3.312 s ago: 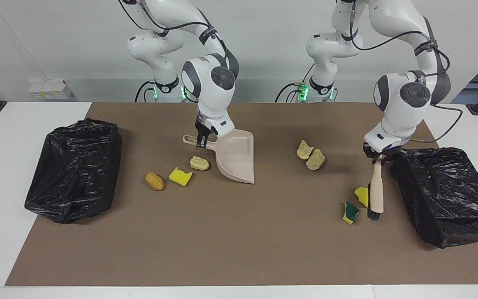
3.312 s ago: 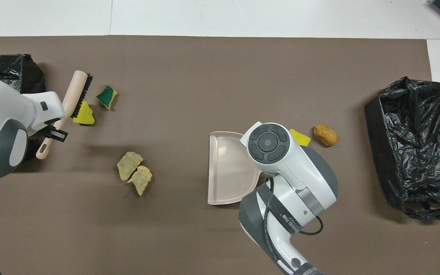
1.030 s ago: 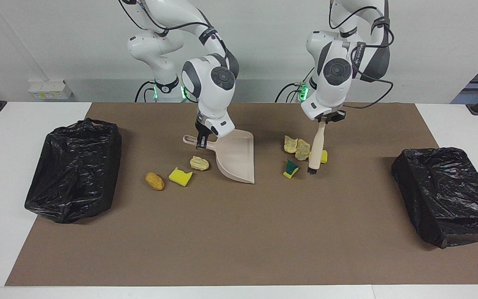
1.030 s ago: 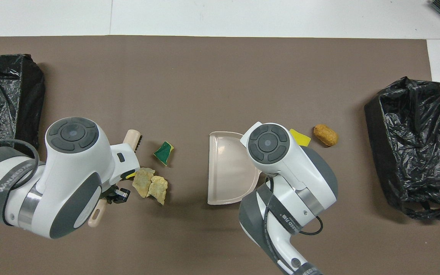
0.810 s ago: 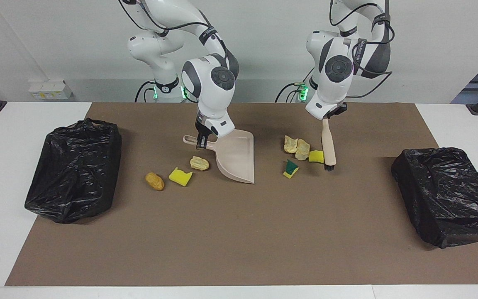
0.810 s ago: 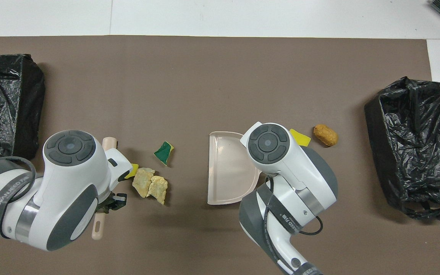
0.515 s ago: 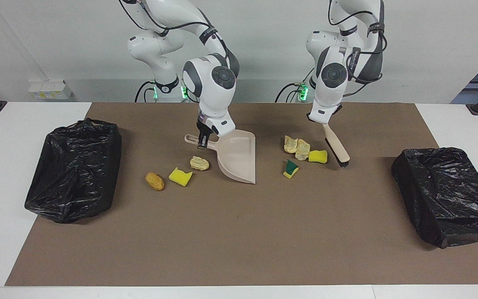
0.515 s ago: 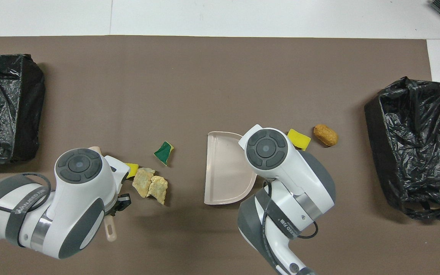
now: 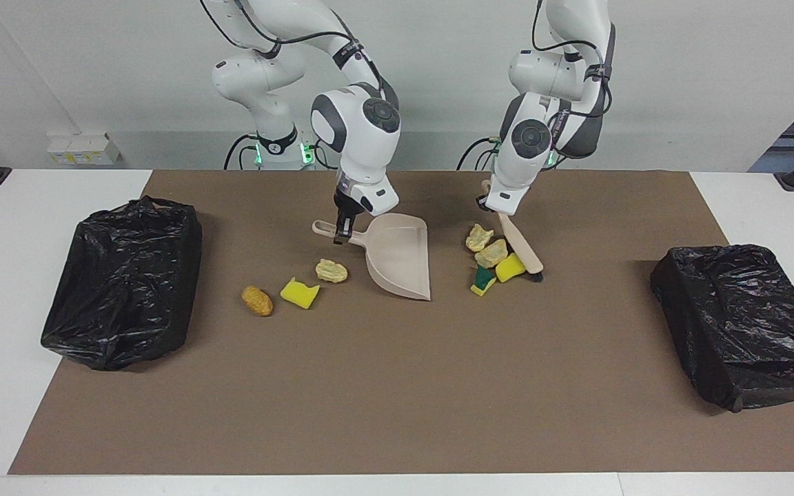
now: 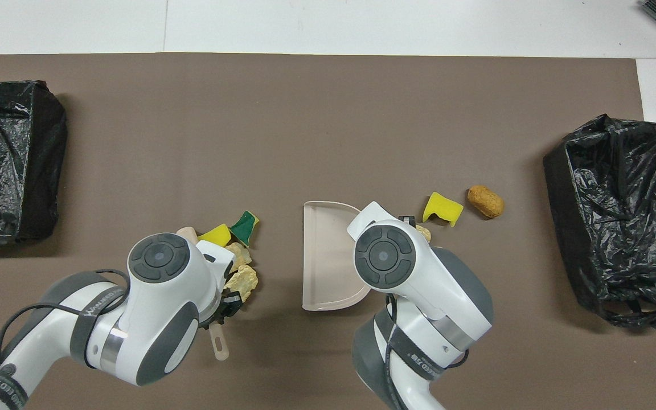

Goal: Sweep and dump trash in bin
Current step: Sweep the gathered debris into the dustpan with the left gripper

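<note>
My right gripper (image 9: 340, 232) is shut on the handle of the beige dustpan (image 9: 400, 258), which rests on the mat and also shows in the overhead view (image 10: 325, 256). My left gripper (image 9: 498, 209) is shut on the beige brush (image 9: 525, 252). The brush slants down with its bristles on the mat against a tight cluster of trash beside the dustpan's open mouth: two tan lumps (image 9: 478, 238) (image 9: 491, 253), a yellow sponge piece (image 9: 509, 267) and a green-faced sponge piece (image 9: 484, 280). By the dustpan's handle lie a tan lump (image 9: 331, 271), a yellow sponge piece (image 9: 299, 293) and a brown lump (image 9: 257, 301).
A bin lined with a black bag (image 9: 125, 275) stands at the right arm's end of the brown mat. A second one (image 9: 741, 320) stands at the left arm's end. Both show in the overhead view (image 10: 618, 216) (image 10: 3, 159).
My left gripper has swung the brush round and pushed it toward the dustpan, crowding the four scraps there together. My right gripper has shifted the dustpan slightly toward them.
</note>
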`<action>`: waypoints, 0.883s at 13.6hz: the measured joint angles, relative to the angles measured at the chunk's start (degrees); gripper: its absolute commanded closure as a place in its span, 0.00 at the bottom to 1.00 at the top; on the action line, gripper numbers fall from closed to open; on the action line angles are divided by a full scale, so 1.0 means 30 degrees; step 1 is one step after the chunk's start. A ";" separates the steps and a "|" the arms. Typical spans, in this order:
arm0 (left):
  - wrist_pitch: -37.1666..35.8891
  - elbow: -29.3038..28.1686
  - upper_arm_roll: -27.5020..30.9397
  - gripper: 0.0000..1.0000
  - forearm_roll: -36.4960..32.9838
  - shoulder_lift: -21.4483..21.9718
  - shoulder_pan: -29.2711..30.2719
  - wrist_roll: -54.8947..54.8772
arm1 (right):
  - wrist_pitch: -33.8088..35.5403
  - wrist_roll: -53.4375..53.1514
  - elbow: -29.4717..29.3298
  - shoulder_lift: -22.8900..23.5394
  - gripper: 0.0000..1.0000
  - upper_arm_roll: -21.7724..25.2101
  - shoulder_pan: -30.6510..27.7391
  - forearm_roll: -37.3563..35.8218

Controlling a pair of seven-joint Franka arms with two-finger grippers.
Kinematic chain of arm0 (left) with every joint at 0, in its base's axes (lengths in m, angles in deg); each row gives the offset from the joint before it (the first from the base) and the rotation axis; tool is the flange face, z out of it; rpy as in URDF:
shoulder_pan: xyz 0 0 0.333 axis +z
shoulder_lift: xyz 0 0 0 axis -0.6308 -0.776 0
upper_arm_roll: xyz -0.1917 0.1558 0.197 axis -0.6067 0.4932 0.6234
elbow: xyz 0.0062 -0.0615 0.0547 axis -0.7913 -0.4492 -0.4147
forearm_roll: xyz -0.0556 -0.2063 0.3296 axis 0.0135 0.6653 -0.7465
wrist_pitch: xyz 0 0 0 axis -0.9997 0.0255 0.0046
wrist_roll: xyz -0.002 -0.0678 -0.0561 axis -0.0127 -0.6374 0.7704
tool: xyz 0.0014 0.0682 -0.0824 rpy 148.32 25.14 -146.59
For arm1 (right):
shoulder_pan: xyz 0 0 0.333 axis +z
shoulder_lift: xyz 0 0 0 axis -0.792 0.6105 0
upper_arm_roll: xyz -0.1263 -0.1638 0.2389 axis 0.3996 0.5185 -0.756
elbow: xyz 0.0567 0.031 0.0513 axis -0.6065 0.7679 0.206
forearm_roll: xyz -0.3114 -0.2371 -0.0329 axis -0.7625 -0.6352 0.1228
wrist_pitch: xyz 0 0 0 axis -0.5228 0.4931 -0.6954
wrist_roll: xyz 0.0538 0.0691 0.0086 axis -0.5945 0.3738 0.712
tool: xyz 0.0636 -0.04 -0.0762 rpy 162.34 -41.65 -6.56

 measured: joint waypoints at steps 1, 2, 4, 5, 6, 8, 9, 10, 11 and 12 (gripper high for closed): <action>0.0273 0.0298 -0.0013 1.00 0.0476 -0.0154 -0.0744 -0.0014 | -0.0001 0.0000 0.0036 -0.0008 1.00 0.0000 0.0002 -0.0041; 0.0472 0.0567 -0.0035 1.00 0.1055 -0.0280 -0.1506 -0.0026 | -0.0001 0.0000 0.0085 -0.0016 1.00 0.0000 0.0001 -0.0081; 0.1078 0.1055 -0.0080 1.00 0.2228 -0.0464 -0.3068 -0.0033 | -0.0022 0.0000 0.0212 -0.0059 1.00 0.0000 0.0001 -0.0120; 0.1318 0.1424 -0.0089 1.00 0.2610 -0.0663 -0.3813 -0.0028 | -0.0078 0.0000 0.0314 -0.0115 1.00 0.0001 -0.0001 -0.0135; 0.1559 0.1997 -0.0099 1.00 0.2733 -0.1127 -0.4497 -0.0084 | -0.0189 0.0001 0.0456 -0.0183 1.00 0.0001 -0.0003 -0.0158; 0.2381 0.3326 -0.0151 1.00 0.2774 -0.2305 -0.5401 -0.0700 | -0.0348 0.0003 0.0664 -0.0293 1.00 0.0001 -0.0006 -0.0187; 0.2530 0.3851 -0.0175 1.00 0.2831 -0.2698 -0.5670 -0.0915 | -0.0373 0.0003 0.0706 -0.0326 1.00 0.0001 -0.0006 -0.0187; 0.2520 0.4290 -0.0181 1.00 0.2868 -0.2919 -0.5874 -0.0996 | -0.0392 0.0003 0.0736 -0.0350 1.00 0.0001 -0.0006 -0.0187; 0.2419 0.4591 -0.0192 1.00 0.2893 -0.2946 -0.5969 -0.1022 | -0.0407 0.0003 0.0760 -0.0365 1.00 0.0001 -0.0006 -0.0187; 0.2167 0.4893 -0.0153 1.00 0.2904 -0.2903 -0.5966 -0.1043 | -0.0412 0.0003 0.0776 -0.0371 1.00 0.0001 -0.0012 -0.0187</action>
